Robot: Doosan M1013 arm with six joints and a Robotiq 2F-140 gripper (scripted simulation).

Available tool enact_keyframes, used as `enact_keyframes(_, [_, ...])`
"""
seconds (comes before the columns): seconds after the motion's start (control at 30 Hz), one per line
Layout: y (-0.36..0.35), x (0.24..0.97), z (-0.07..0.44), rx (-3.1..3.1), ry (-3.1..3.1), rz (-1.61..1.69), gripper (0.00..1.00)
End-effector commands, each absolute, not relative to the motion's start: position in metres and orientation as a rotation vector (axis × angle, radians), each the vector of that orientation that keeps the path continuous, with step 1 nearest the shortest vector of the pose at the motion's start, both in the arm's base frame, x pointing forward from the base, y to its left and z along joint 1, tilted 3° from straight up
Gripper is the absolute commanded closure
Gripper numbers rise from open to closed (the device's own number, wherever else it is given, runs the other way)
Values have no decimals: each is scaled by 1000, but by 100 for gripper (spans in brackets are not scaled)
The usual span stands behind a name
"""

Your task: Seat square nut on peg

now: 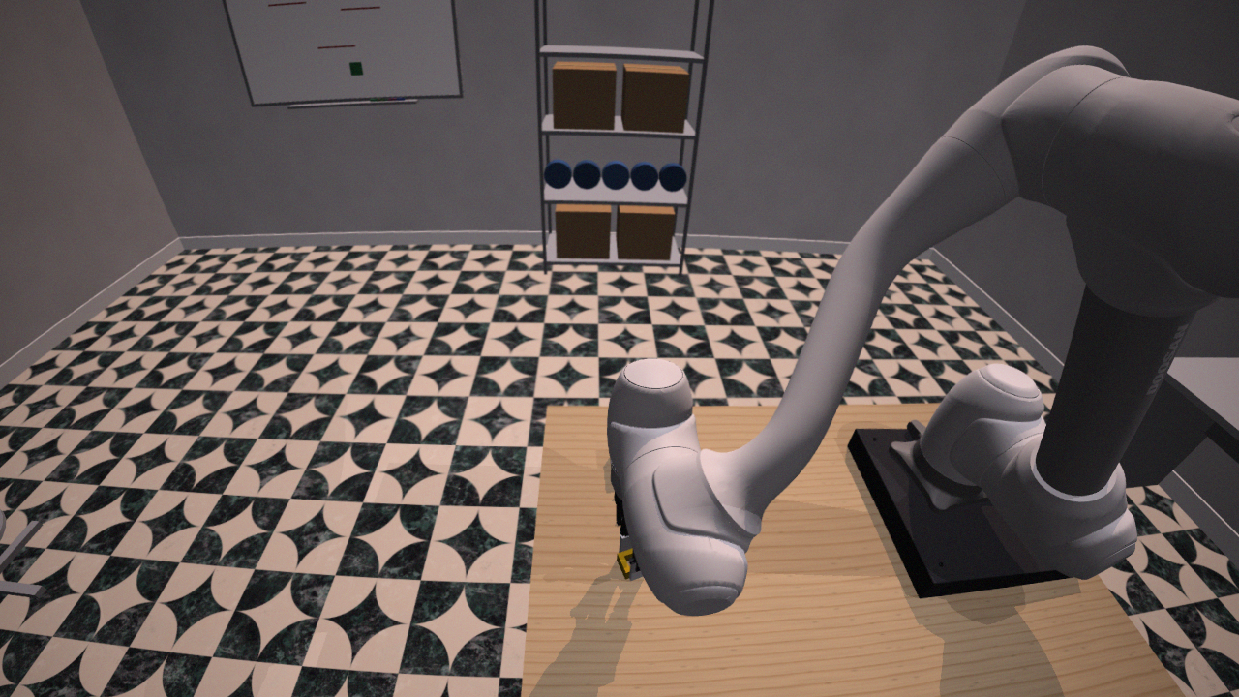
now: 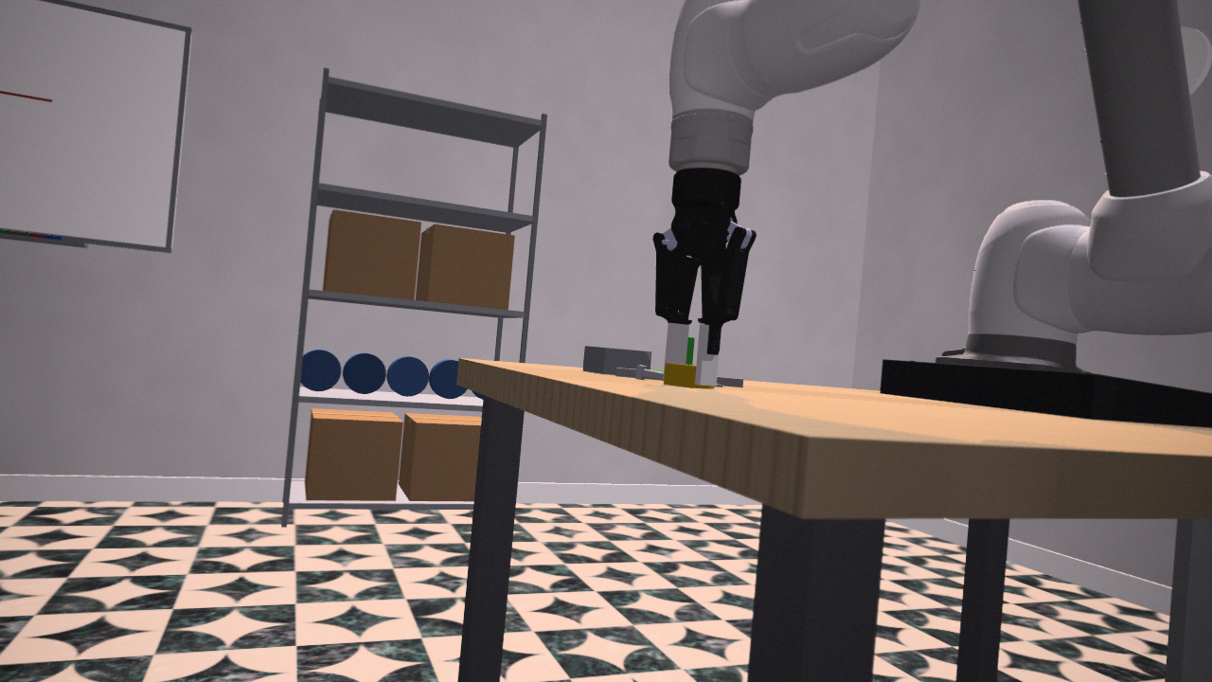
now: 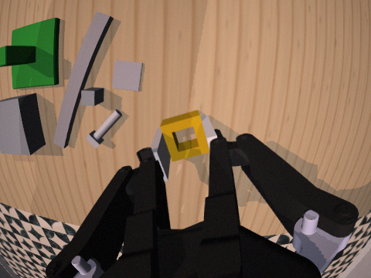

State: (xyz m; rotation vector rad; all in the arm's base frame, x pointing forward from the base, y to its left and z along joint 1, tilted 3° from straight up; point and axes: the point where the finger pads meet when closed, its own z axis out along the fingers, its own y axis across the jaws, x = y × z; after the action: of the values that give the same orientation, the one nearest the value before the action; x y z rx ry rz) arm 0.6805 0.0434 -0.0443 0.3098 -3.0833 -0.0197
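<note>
Square nut (image 3: 185,136), yellow, sits pinched between the gripper (image 3: 187,145) fingers on the table (image 3: 268,57), well apart from the green square peg (image 3: 21,55).

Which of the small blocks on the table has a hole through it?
The yellow square nut, gripped in the tool. The grey pieces nearby are solid; the green base carries a peg.
</note>
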Motion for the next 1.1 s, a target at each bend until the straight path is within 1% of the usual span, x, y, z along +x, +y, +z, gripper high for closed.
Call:
enact_keyframes(0.0, [43,680,-44,310,-3083,-20,100])
enact_keyframes(0.1, [43,681,-38,310,-3083,-20,100])
enact_keyframes(0.37, [43,681,2,310,-3084,-20,100])
enact_keyframes(0.63, [43,681,6,310,-3084,-20,100])
enact_keyframes(0.77, [43,681,25,310,-3083,-20,100])
enact_keyframes(0.9, [43,681,26,309,-3083,-20,100])
enact_keyframes(1.0, [29,676,27,275,-3087,-19,100])
enact_keyframes(1.07, [5,664,27,211,-3092,-18,100])
